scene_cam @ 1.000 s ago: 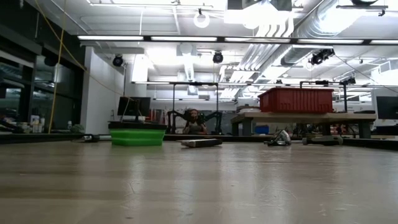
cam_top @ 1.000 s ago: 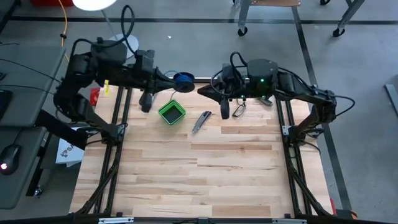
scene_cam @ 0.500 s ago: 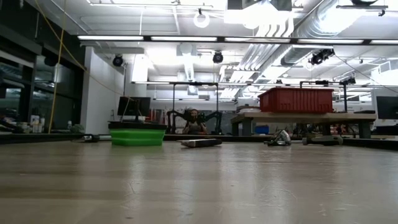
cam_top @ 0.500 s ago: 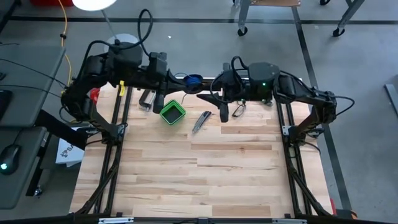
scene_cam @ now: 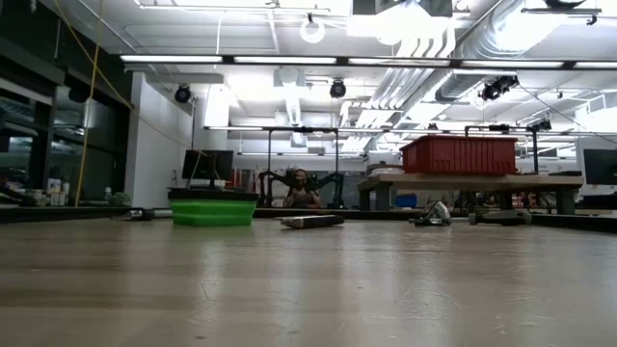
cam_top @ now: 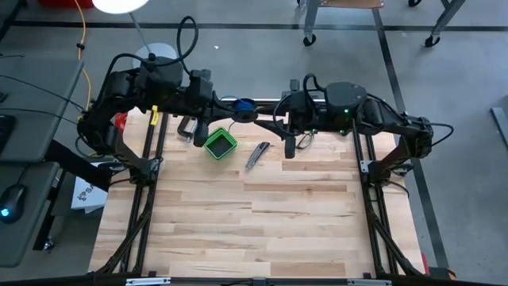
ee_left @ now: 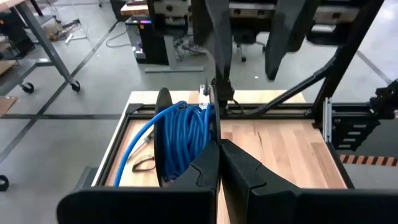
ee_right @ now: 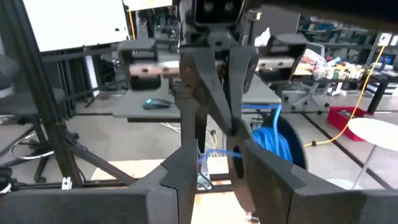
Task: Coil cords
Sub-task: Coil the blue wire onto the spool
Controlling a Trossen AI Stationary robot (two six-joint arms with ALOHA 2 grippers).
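The small dark spool (cam_top: pixel 244 106) wound with thin blue wire (ee_left: pixel 183 140) hangs above the table's far edge, with my left gripper (ee_left: pixel 217 163) shut on it. My right gripper (ee_right: pixel 217 177) faces it from the right, open. One loose strand of the wire (ee_right: pixel 219 154) runs from the spool (ee_right: pixel 278 138) across the gap between the right fingers. I cannot tell whether that strand touches them. In the high view the right gripper (cam_top: pixel 268 110) stands just right of the spool. My left gripper pinches the spool's dark flange (ee_left: pixel 213 127) between its two shut fingers, at the rim nearest the gripper. The fingers come almost level from the table's left side. The spool stands on edge, lifted clear of the table, with its coil beside the fingertips.
A green box (cam_top: pixel 220 143) and a grey tool (cam_top: pixel 256 155) lie on the wood below the grippers; the low view shows the green box (scene_cam: pixel 213 212) and the tool (scene_cam: pixel 311 221) too. A dark clamp (cam_top: pixel 187 127) sits at far left and a small dark loop (cam_top: pixel 304 141) under my right arm.
My left arm has shifted toward the table's right edge, carrying the spool a little that way, still clear of the table. My right gripper has rolled about its own axis, and that arm has drawn slightly toward the right edge.
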